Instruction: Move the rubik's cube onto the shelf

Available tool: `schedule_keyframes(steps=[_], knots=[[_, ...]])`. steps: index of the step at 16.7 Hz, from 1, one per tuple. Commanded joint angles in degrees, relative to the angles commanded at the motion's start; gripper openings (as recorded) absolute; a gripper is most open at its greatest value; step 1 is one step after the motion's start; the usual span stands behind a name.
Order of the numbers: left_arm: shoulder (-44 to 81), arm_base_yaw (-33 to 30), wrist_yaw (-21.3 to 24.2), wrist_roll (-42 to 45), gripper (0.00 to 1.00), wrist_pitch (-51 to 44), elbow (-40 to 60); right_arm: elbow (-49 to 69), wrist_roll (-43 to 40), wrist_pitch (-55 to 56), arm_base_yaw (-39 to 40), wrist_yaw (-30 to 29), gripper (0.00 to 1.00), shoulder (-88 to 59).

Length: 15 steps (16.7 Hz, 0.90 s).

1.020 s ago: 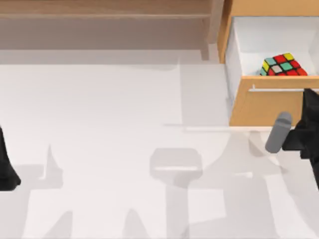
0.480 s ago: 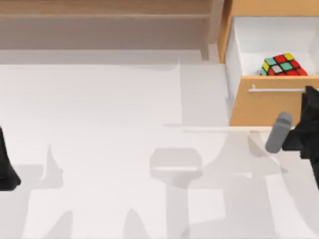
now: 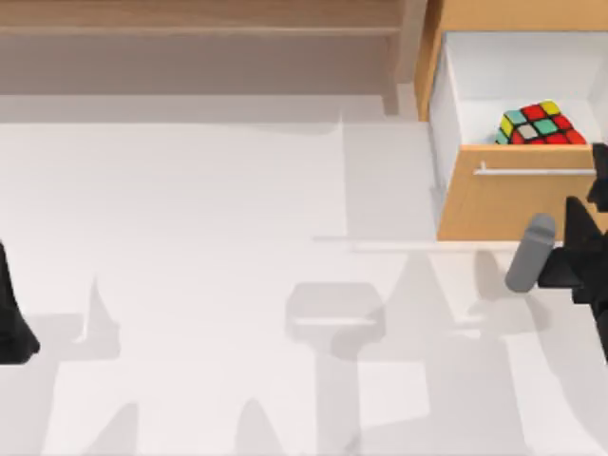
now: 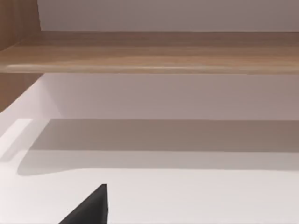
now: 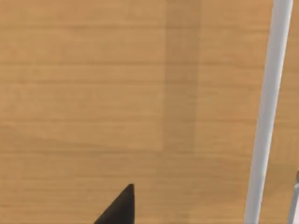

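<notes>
here, glossy stickered rubik's cube (image 3: 540, 123) in white drawer (image 3: 456, 90), grainy wooden shelf (image 3: 199, 17)

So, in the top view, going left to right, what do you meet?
Left arm at the left edge → shelf → upright post → rubik's cube in the open drawer → right gripper at the right edge.
</notes>
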State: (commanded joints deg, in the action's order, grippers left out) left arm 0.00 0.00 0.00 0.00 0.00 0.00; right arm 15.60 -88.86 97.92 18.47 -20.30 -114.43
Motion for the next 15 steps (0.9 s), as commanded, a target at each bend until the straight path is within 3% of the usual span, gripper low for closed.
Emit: schedule_keyframes(steps=[15], knots=[[0.0,0.0,0.0,0.0,1.00,0.0,0.0,-4.2,0.0,3.7,1.8,-1.8,1.00,0.5]])
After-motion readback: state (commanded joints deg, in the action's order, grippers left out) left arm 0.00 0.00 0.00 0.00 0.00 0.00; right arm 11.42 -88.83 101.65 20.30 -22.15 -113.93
